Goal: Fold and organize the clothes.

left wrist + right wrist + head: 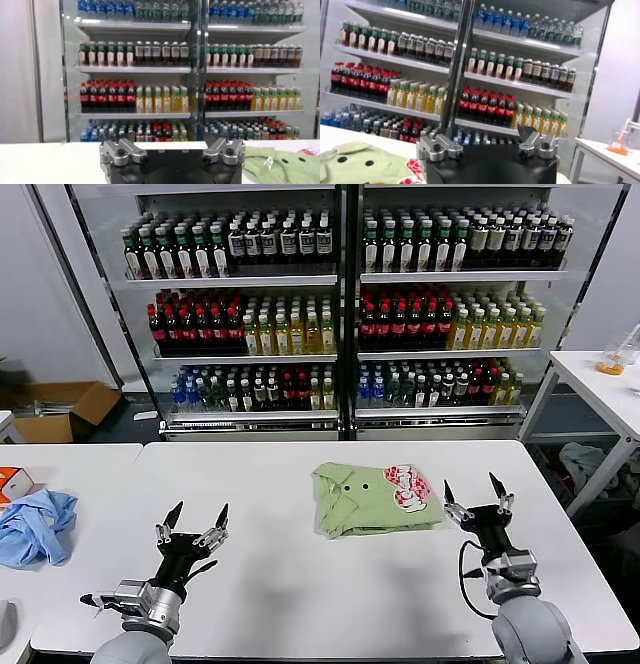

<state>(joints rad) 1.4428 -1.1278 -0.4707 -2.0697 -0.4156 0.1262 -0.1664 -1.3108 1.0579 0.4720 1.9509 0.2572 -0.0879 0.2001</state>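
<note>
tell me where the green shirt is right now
In the head view the folded light green shirt lies on the white table, right of centre, just left of the open right hand and far from the blue cloth at the left edge.

Left gripper (197,518) and right gripper (472,488), fingers spread, raised forward.

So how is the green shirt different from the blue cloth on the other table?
The green shirt is folded into a neat, flat bundle; the blue cloth lies crumpled in a loose heap. The green shirt has dark buttons and a pink-and-white patch; the blue cloth looks plain. The green shirt sits near the right gripper; the blue cloth lies out to the left, beyond the left gripper. Both rest on white tables.
</note>
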